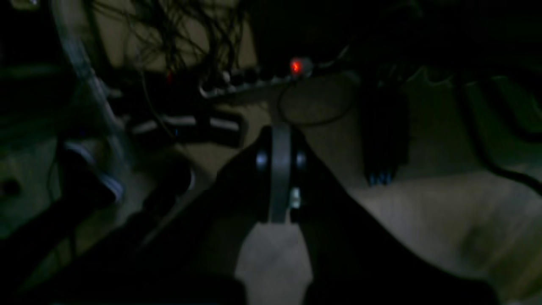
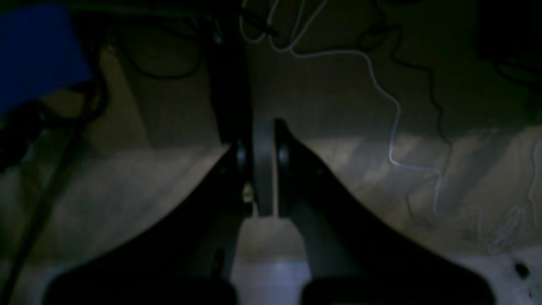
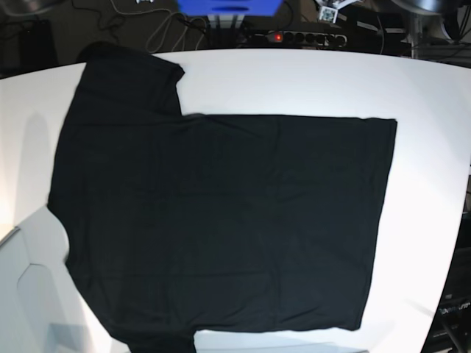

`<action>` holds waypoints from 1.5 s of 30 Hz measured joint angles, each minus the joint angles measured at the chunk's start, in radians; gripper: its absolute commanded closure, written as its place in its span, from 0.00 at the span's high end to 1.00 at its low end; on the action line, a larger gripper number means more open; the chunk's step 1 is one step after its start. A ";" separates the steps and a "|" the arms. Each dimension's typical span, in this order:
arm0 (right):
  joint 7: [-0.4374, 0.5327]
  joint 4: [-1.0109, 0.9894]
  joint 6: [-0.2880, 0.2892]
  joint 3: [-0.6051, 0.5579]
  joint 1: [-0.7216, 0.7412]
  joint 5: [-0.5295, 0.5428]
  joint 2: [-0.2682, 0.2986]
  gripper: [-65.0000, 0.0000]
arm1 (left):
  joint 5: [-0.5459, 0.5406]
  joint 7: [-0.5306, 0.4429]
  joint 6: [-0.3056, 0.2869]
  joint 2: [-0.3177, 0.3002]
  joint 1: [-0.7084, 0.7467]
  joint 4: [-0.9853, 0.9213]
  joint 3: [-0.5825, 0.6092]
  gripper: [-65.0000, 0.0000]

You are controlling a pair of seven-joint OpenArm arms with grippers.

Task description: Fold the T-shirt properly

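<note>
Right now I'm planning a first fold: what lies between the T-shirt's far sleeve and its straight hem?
In the base view, only the T-shirt's own flat black body; bare white table borders it.

The base camera looks steeply down on the white table (image 3: 309,81), far edge at top. Each wrist camera looks along its own closed gripper toward dim floor and cables. The left wrist and base views share the red-lit power strip (image 1: 271,76) (image 3: 298,37).

No legible text or markings anywhere.
</note>
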 measured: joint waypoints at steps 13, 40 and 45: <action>-0.112 0.609 0.002 0.018 -0.261 0.003 0.011 0.00 | -0.171 0.013 -0.004 -0.097 0.266 0.546 -0.172 0.00; -0.227 0.647 0.005 0.167 0.085 0.003 0.077 0.42 | -0.242 0.124 -0.027 -0.033 -0.140 0.516 -0.344 0.59; -0.267 0.646 0.005 0.164 0.140 0.003 0.077 0.42 | -0.383 0.211 -0.002 -0.027 -0.246 0.426 -0.447 0.66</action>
